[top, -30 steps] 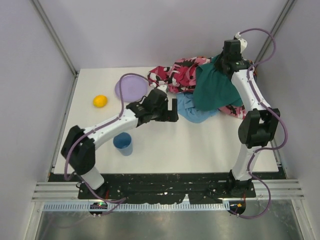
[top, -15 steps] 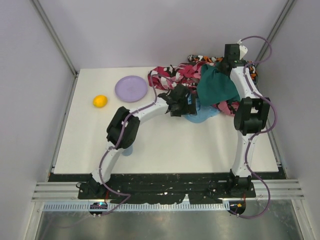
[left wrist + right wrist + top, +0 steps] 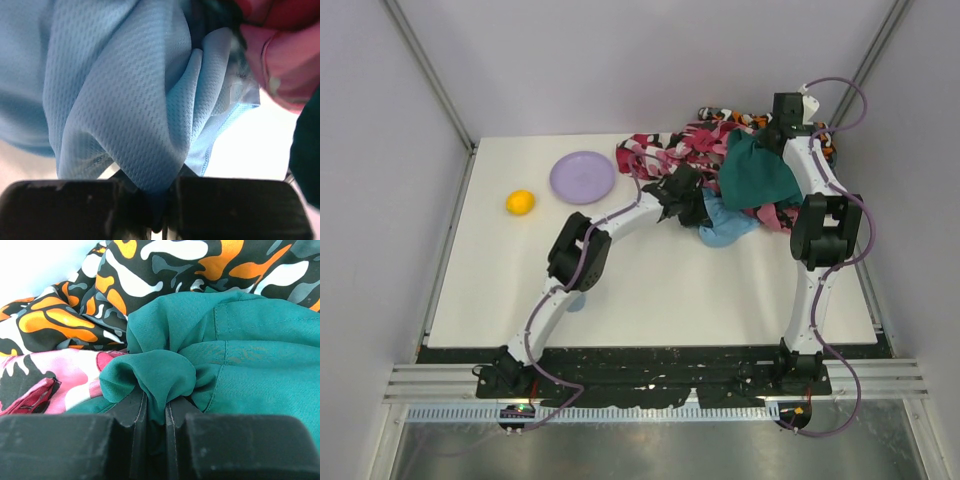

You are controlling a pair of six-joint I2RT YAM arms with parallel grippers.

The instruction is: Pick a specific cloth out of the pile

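The light sky-blue cloth point(image 3: 728, 226) lies at the near edge of the pile point(image 3: 665, 155), partly under the dark teal-green cloth point(image 3: 757, 175). My left gripper point(image 3: 698, 208) reaches into it from the left. In the left wrist view the left gripper point(image 3: 161, 186) is shut, with a fold of the blue mesh cloth point(image 3: 120, 100) pinched between its jaws. My right gripper point(image 3: 767, 133) holds the teal cloth up at the back right. In the right wrist view the right gripper point(image 3: 155, 407) is shut on a bunched fold of the teal cloth point(image 3: 240, 355), above orange-black patterned fabric point(image 3: 150, 265).
A lilac plate point(image 3: 582, 177) sits at the back left, with a yellow ball point(image 3: 520, 202) to its left. A blue cup point(image 3: 577, 299) shows partly under the left arm. Grey walls enclose the table on both sides and at the back.
My left arm swung right from the table's middle into the pile, and its open jaws have shut on the blue cloth. The right gripper drew the teal cloth a little to the right.
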